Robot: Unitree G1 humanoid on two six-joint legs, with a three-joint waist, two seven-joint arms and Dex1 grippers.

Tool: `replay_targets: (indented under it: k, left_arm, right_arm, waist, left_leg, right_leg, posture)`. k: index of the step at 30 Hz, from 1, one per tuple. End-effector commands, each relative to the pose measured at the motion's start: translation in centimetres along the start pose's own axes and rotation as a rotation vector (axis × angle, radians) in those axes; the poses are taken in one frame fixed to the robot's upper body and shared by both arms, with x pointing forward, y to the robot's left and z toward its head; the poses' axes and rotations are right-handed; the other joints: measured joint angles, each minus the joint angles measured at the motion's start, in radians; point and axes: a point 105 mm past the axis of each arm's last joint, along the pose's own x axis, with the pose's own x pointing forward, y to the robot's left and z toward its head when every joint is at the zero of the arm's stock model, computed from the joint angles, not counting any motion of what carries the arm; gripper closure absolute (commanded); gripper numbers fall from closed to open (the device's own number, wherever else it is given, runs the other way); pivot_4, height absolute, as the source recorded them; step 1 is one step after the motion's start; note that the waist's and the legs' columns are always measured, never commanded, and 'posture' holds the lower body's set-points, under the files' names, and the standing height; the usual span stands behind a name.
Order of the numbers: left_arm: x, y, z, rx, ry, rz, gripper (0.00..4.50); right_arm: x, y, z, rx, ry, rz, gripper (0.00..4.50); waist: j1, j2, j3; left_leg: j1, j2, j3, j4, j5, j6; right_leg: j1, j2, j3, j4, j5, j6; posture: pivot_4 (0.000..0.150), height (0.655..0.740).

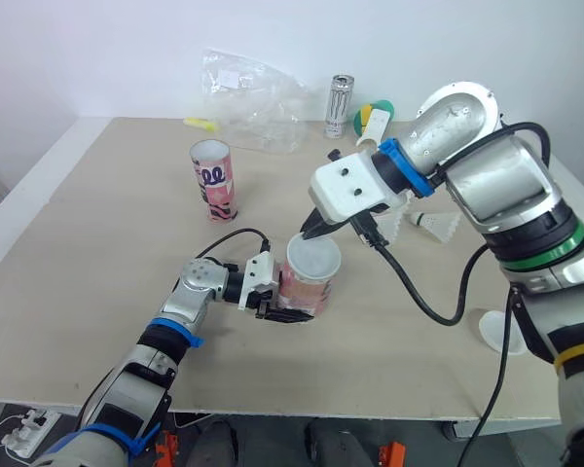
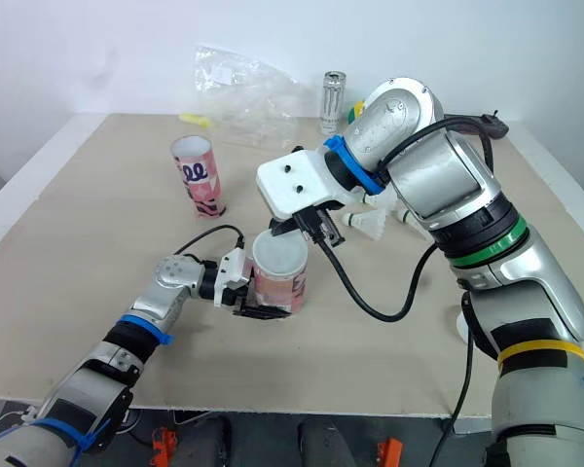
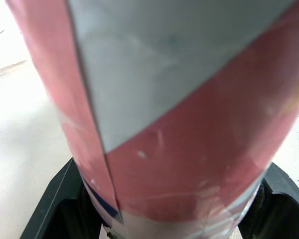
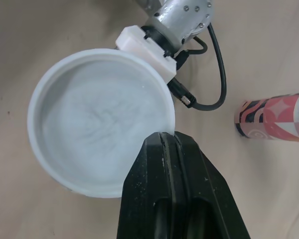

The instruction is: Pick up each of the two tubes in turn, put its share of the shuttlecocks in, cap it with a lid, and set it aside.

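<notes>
While the left gripper (image 1: 284, 311) clamps the pink tube (image 1: 307, 290) mid-frame in the head view, the right gripper (image 4: 169, 138) pinches the white lid (image 4: 97, 124) rim. Advise pressing evenly until the lid seats.

The near tube (image 1: 302, 290) is pink and red with a wide grey stripe, and its lid (image 1: 314, 257) is milky white. The far tube (image 1: 214, 183) is pink with black and white swirls and dark letters. The table (image 1: 97, 253) is light tan. The left gripper (image 1: 288, 313) and the right gripper (image 1: 307, 232) are black. On the right, a shuttlecock (image 1: 438, 226) and a spare lid (image 1: 494, 329) are white. Far off are a silver can (image 1: 341, 105) with dark marks, a clear bag (image 1: 248, 97) and a green and yellow round thing (image 1: 378, 115)
</notes>
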Motion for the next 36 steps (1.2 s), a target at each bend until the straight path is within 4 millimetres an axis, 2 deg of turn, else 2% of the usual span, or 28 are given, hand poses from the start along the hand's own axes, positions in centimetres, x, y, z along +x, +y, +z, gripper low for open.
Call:
replay_targets:
  k: [1,4,7,9,10,11,15,19,22,26,30,34,36]
  left_arm:
    - [-1.3,-1.4,-4.2,-0.135,0.146,0.009,1.69]
    - [-1.3,-1.4,-4.2,-0.143,0.143,0.012,1.69]
    - [-1.4,-1.4,-4.2,-0.147,0.142,0.012,1.69]
    - [-1.4,-1.4,-4.1,-0.148,0.140,0.015,1.69]
    - [-1.4,-1.4,-4.1,-0.151,0.139,0.016,1.69]
    - [-1.4,-1.4,-4.1,-0.151,0.139,0.017,1.69]
    - [-1.4,-1.5,-4.1,-0.154,0.137,0.017,1.69]
    - [-1.4,-1.5,-4.1,-0.154,0.137,0.016,1.69]
    - [-1.3,-1.5,-4.1,-0.151,0.139,0.011,1.69]
    - [-1.3,-1.3,-4.0,-0.148,0.141,0.007,1.69]
    - [-1.4,-1.2,-3.9,-0.145,0.144,0.005,1.69]
    - [-1.5,-1.3,-3.9,-0.147,0.146,0.003,1.69]
    - [-1.5,-1.3,-3.9,-0.148,0.147,0.003,1.69]
  right_arm:
    - [0.6,1.5,-0.5,-0.050,0.050,0.072,4.43]
    - [1.7,1.5,-0.5,-0.093,0.056,0.060,4.43]
    - [2.8,1.3,-0.3,-0.095,0.029,0.051,3.48]
    - [3.2,0.7,-0.7,-0.074,0.032,0.018,2.63]
    - [3.3,0.4,-1.0,-0.061,0.034,0.002,2.04]
    - [3.1,-0.4,-0.9,-0.026,0.007,-0.038,1.72]
    - [0.3,-2.5,0.5,0.088,-0.131,-0.127,1.72]
    - [-2.8,-1.6,2.1,0.166,-0.270,-0.088,1.72]
    - [-2.4,-0.3,1.9,0.192,-0.276,-0.047,2.52]
    - [-0.8,0.7,1.8,0.195,-0.263,-0.002,4.40]
    - [0.9,1.1,1.7,0.191,-0.248,0.030,4.46]
    - [3.0,1.8,0.4,0.164,-0.151,0.075,4.46]
    - [3.8,2.7,0.4,0.148,-0.145,0.134,4.46]
  waist:
    - [0.000,0.000,-0.001]
    - [0.000,-0.001,-0.004]
    - [0.000,-0.002,-0.008]
    - [-0.007,-0.003,-0.009]
    - [-0.007,-0.003,-0.009]
    - [-0.009,-0.005,-0.009]
    - [-0.015,-0.006,-0.011]
    - [-0.016,-0.006,-0.010]
    - [-0.012,-0.006,-0.010]
    - [-0.012,-0.006,-0.010]
    - [-0.012,-0.006,-0.010]
    - [-0.011,-0.006,-0.010]
    - [-0.012,-0.007,-0.010]
  left_leg:
    - [0.000,0.000,0.000,0.000,0.000,0.000]
    - [0.001,0.000,0.000,-0.001,0.000,0.000]
    - [0.002,0.000,0.000,-0.001,0.000,0.000]
    - [0.005,0.000,0.000,-0.001,0.000,0.000]
    - [0.008,0.000,0.000,-0.002,0.000,0.000]
    - [0.010,0.000,0.000,-0.002,0.000,0.000]
    - [0.015,0.001,0.000,-0.004,-0.001,-0.001]
    - [0.012,0.001,0.000,-0.005,0.000,-0.001]
    - [0.010,0.000,0.000,-0.009,0.000,-0.001]
    - [0.012,0.000,0.000,-0.011,0.000,-0.001]
    - [0.012,0.000,0.000,-0.011,0.000,-0.001]
    - [0.011,0.000,0.000,-0.011,0.000,-0.002]
    - [0.013,0.000,0.000,-0.012,0.000,-0.002]
  right_leg:
    - [0.000,0.000,0.000,0.000,0.000,0.000]
    - [0.000,0.000,0.000,0.000,-0.001,0.000]
    - [0.001,0.000,0.000,0.000,-0.001,-0.001]
    - [0.003,0.000,0.000,0.000,-0.001,-0.001]
    - [0.003,0.000,0.000,0.000,-0.001,-0.001]
    - [0.003,0.000,0.000,0.000,-0.001,-0.001]
    - [0.005,0.000,0.000,0.000,-0.001,-0.003]
    - [0.005,0.000,0.000,0.000,-0.001,-0.003]
    - [0.004,0.000,0.000,0.000,-0.003,-0.004]
    - [0.004,0.000,0.000,0.000,-0.004,-0.005]
    - [0.003,0.000,0.000,0.000,-0.004,-0.005]
    - [0.002,0.000,0.000,-0.001,-0.004,-0.005]
    - [0.002,0.000,0.000,-0.002,-0.004,-0.005]
  posture:
    - [0.150,0.7400]
    - [0.150,0.7400]
    - [0.150,0.7400]
    - [0.150,0.7400]
    - [0.150,0.7400]
    - [0.150,0.7400]
    - [0.150,0.7400]
    - [0.150,0.7400]
    - [0.150,0.7400]
    - [0.150,0.7400]
    - [0.150,0.7400]
    - [0.150,0.7400]
    - [0.150,0.7400]
